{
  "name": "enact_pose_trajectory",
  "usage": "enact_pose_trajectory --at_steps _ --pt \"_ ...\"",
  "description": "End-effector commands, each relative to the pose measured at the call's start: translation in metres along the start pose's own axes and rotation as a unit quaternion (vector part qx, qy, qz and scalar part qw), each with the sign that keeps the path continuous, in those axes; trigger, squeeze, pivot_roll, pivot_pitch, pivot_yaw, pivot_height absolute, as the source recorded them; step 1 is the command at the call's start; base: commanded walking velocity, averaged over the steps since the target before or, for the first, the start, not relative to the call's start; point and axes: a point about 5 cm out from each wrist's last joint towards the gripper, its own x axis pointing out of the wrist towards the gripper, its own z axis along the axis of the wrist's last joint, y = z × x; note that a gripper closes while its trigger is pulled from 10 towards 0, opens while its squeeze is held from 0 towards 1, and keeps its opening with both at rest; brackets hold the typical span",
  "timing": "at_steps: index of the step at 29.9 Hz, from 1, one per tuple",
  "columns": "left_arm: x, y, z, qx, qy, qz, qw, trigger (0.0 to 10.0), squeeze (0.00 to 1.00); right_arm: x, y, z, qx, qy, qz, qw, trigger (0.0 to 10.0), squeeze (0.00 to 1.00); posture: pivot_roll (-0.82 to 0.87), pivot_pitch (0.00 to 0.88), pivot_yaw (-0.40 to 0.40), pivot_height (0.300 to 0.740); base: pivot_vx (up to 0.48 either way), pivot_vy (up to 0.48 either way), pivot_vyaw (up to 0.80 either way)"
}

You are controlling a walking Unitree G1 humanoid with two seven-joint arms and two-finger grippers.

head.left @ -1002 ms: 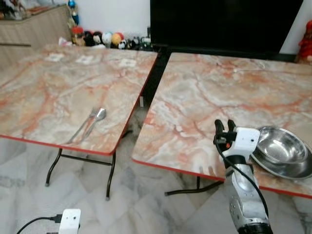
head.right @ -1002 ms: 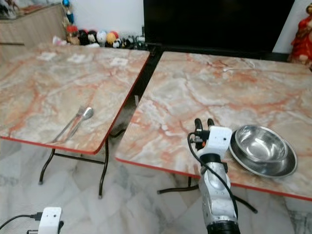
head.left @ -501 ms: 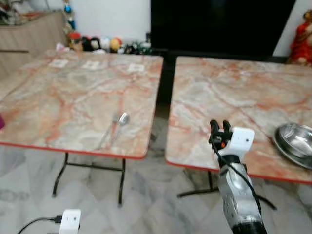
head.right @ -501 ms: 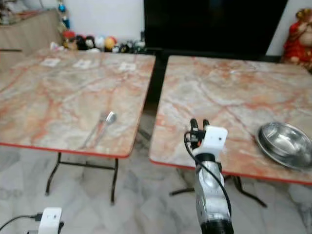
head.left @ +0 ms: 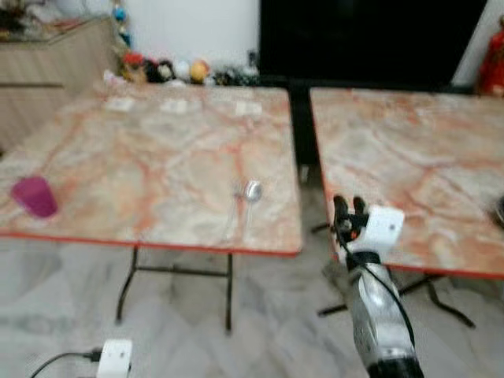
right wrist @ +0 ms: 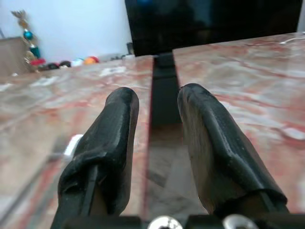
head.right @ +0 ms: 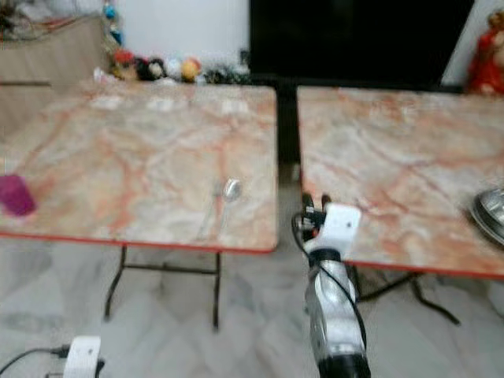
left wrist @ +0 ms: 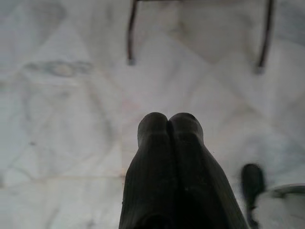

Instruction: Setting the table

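Note:
A spoon and a fork [head.left: 246, 201] lie side by side near the front right corner of the left marble table [head.left: 142, 150]. A purple cup [head.left: 34, 196] stands at that table's front left. The rim of a steel bowl [head.right: 492, 214] shows at the right edge, on the right table [head.left: 417, 157]. My right gripper [head.left: 349, 203] is raised at the gap between the two tables, open, with nothing between its fingers [right wrist: 119, 119]. My left gripper [left wrist: 167, 119] hangs low over the floor, shut and holding nothing.
A dark gap [head.left: 303, 150] separates the two tables, both on thin black folding legs [head.left: 126, 276]. A large black screen [head.left: 370, 39] and a row of small toys [head.left: 165, 71] stand behind them. A wooden cabinet [head.left: 55, 55] is at the back left. The floor is pale marble.
The whole view has swung to the left: the purple cup has come into view and the steel bowl has slid to the right edge. Both grippers have moved along with the view.

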Motion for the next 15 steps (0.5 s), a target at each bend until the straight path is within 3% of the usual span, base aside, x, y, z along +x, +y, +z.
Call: enact_pose_trajectory --at_steps 1,11,15 --pt "-0.0014 -0.0053 -0.0040 -0.004 0.007 -0.005 1.000 10.0 0.00 -0.0046 -0.0139 -0.0037 -0.005 0.008 -0.023 1.000 10.0 0.00 0.00 0.000 0.009 0.740 0.000 0.480 0.00" --pt "-0.0008 -0.0043 -0.0022 -0.010 0.004 0.000 1.000 10.0 0.00 -0.0050 -0.0105 -0.0065 -0.002 0.017 -0.021 1.000 10.0 0.00 0.01 0.000 -0.002 0.740 0.000 0.473 0.00" --pt "-0.0012 -0.0048 -0.0029 -0.005 0.004 -0.002 1.000 10.0 0.00 -0.0043 -0.0118 -0.0064 -0.002 0.017 -0.023 1.000 10.0 0.00 0.02 0.000 -0.003 0.740 0.000 0.000 0.00"
